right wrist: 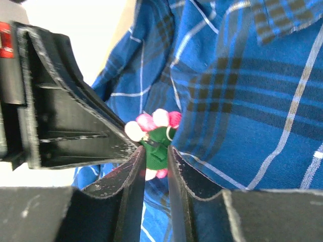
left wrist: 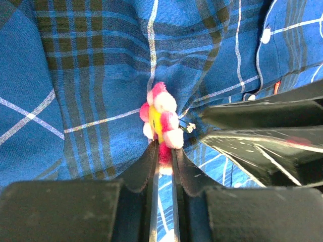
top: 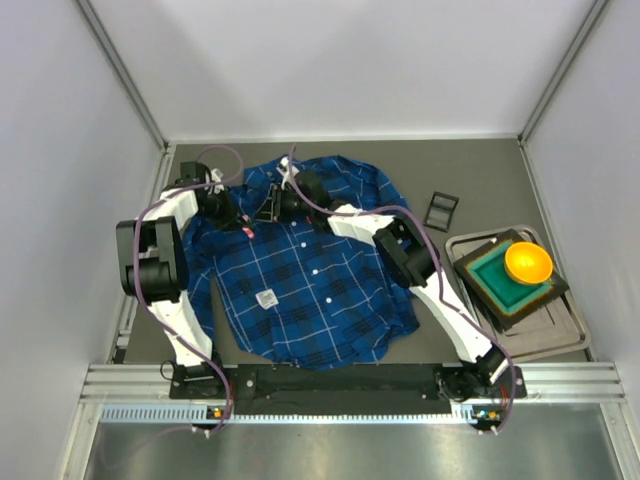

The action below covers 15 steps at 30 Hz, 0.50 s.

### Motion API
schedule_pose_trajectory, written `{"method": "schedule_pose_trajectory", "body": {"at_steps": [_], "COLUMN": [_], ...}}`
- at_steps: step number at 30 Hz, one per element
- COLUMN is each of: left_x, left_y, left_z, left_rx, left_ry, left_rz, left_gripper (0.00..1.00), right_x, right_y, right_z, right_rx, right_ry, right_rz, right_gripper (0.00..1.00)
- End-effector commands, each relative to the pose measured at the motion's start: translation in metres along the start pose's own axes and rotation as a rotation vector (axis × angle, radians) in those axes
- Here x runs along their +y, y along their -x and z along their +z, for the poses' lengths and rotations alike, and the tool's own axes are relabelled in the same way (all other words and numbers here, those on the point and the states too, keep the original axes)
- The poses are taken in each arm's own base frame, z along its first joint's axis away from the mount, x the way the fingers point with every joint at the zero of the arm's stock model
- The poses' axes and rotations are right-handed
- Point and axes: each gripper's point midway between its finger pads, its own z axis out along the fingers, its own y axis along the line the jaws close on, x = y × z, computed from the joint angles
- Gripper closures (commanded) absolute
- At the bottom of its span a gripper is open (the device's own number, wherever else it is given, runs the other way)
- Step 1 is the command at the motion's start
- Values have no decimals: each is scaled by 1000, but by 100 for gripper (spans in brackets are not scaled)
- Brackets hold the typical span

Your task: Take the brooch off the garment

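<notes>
Left end effector (left wrist: 162,151) and right end effector (right wrist: 155,151) facing each other, both pinched narrow

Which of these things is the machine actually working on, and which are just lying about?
Part of the job: brooch; garment; left gripper and right gripper, both closed on the brooch.

Just lying about: orange bowl; green square pad under it; grey tray; small black frame.

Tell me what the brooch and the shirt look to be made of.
Brooch: fuzzy pink and white balls around a yellow centre, green backing; looks like soft fibre or felt, matte. Shirt: thin woven plaid cloth, probably cotton, matte; it puckers into folds around the brooch.
</notes>
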Motion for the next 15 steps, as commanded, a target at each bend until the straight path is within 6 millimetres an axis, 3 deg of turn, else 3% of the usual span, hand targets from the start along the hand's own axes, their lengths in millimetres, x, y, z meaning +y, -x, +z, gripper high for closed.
{"method": "schedule_pose_trajectory", "body": {"at_steps": [1,15], "left_x": [3,11], "left_y": [-10,-21], "left_z": [-2,2], "left_rx": [11,17], "left_ry": [4,17], "left_rz": [-13,-25], "left_gripper": [100,100], "right_x": [7,-7], "right_y": [-3,-9], "right_z": [12,20], "right_rx": [-26,-27], "right_ry": [34,-11], "right_rz": [1,84], "right_gripper": [78,85]}}
